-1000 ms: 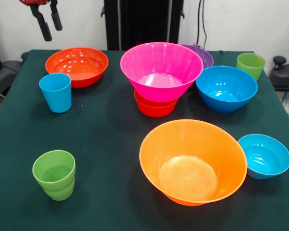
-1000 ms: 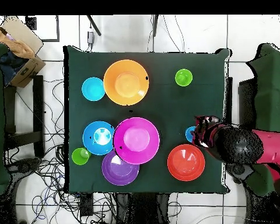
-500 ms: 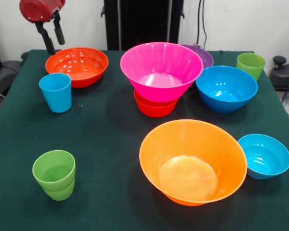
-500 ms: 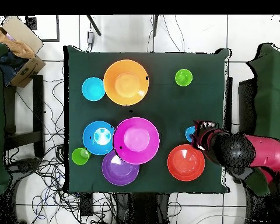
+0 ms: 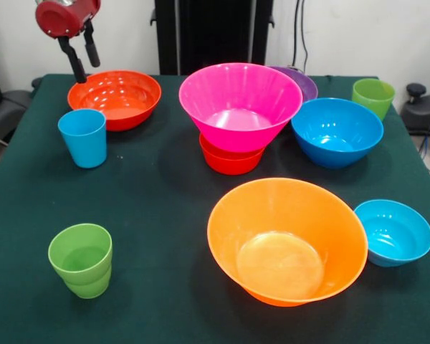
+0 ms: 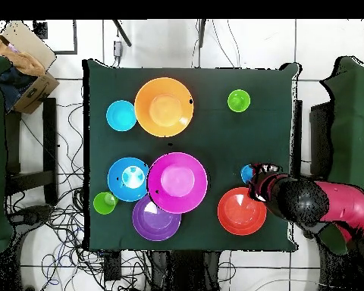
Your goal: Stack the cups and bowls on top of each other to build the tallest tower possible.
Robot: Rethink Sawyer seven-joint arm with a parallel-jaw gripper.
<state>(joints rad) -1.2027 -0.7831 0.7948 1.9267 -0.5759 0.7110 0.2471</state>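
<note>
On the front view, the gripper (image 5: pixel 87 59) hangs at the upper left, above the far-left rim of the medium red-orange bowl (image 5: pixel 115 97). Its two black fingers (image 5: pixel 77 64) stand apart with nothing between them; the gripper is open and empty.

Just in front of that bowl, the sky blue cup (image 5: pixel 83 137) stands upright on the green desk (image 5: pixel 158 215). Near the front left corner, a lime green cup (image 5: pixel 81 259) stands upright; a ridge around its wall suggests two nested cups, though this cannot be confirmed.

At centre, the tower so far consists of the large pink bowl (image 5: pixel 239 104) seated upright on the small red-orange bowl (image 5: pixel 229 161). The purple bowl (image 5: pixel 301 82) sits just behind the pink one, mostly hidden. In front, the large orange bowl (image 5: pixel 287 240) rests upright on the desk.

To the right, the blue bowl (image 5: pixel 337 131) sits close beside the pink bowl. A second lime green cup (image 5: pixel 373 97) stands at the far right corner. The small blue bowl (image 5: pixel 393 232) lies just beside the orange bowl's right edge; contact cannot be determined.

On the overhead view, the arm (image 6: pixel 321 203) reaches in over the desk's right edge, with the gripper (image 6: pixel 258 184) between the sky blue cup (image 6: pixel 247 173) and the medium red-orange bowl (image 6: pixel 241 211).
</note>
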